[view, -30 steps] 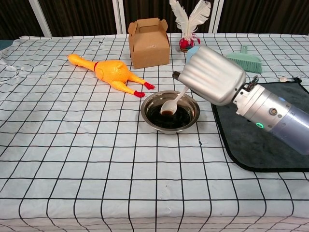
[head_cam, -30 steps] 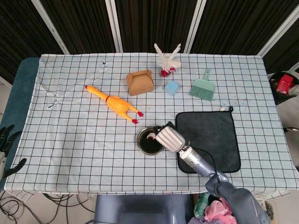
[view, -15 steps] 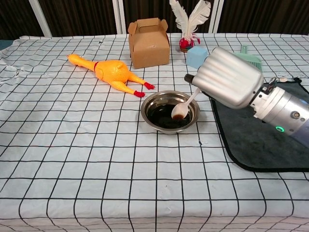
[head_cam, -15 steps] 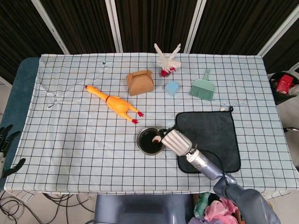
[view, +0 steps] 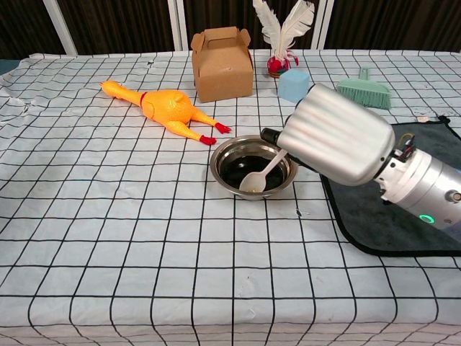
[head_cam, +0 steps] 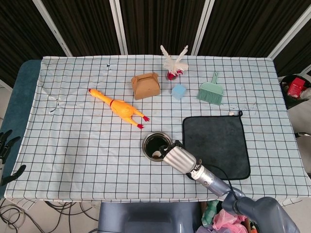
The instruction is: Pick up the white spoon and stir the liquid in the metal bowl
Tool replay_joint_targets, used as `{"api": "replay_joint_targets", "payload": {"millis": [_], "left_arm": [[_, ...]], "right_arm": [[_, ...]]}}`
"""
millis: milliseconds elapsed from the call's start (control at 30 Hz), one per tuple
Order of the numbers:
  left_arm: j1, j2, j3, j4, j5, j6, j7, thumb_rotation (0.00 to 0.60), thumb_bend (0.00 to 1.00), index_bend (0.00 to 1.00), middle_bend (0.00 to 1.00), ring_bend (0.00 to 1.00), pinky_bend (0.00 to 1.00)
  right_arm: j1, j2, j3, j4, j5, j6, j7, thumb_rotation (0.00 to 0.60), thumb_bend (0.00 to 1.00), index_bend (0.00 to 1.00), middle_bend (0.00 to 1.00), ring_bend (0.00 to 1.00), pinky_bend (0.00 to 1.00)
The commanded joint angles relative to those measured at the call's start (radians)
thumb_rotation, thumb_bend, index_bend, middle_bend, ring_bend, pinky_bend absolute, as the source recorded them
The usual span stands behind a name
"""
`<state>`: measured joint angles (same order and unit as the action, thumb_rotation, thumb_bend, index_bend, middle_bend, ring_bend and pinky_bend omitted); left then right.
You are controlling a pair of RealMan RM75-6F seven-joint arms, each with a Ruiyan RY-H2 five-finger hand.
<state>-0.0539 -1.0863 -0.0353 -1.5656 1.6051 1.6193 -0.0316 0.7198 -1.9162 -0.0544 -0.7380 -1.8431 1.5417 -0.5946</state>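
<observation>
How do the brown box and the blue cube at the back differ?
The brown box is cardboard brown with a folded carry-handle top; the blue cube is pale blue and plain-sided. The box is clearly bigger and taller than the cube. The box stands left of the feather toy, the cube right of it. Both sit upright on the checked cloth.

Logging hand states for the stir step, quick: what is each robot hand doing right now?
Left robot hand: fingers apart, holding nothing.
Right robot hand: holding the white spoon, its tip in the metal bowl.

rubber chicken (view: 167,108) near bowl (view: 225,177), left tablecloth (view: 108,216) open
</observation>
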Motion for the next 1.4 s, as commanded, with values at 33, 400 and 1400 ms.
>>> {"api": "replay_joint_targets", "payload": {"millis": [33,400,1400], "left_arm": [[0.000,0.001,-0.001,0.001,-0.001,0.001,-0.002,0.600,0.21,0.15,0.03,0.00,0.00],[0.002,0.004,-0.001,0.004,0.002,0.006,-0.011,0.600,0.21,0.15,0.03,0.00,0.00],[0.002,0.001,0.000,0.002,0.005,0.002,0.001,0.600,0.21,0.15,0.03,0.00,0.00]], "right_arm": [[0.012,-0.015,0.018,-0.008,0.003,-0.013,-0.010,0.600,0.37,0.74,0.91,1.00,0.99],[0.061,-0.090,0.084,0.075,0.036,-0.064,0.005,0.600,0.37,0.74,0.91,1.00,0.99],[0.041,-0.096,0.063,0.240,0.067,-0.034,0.063,0.600,0.37,0.75,0.91,1.00,1.00]]}}
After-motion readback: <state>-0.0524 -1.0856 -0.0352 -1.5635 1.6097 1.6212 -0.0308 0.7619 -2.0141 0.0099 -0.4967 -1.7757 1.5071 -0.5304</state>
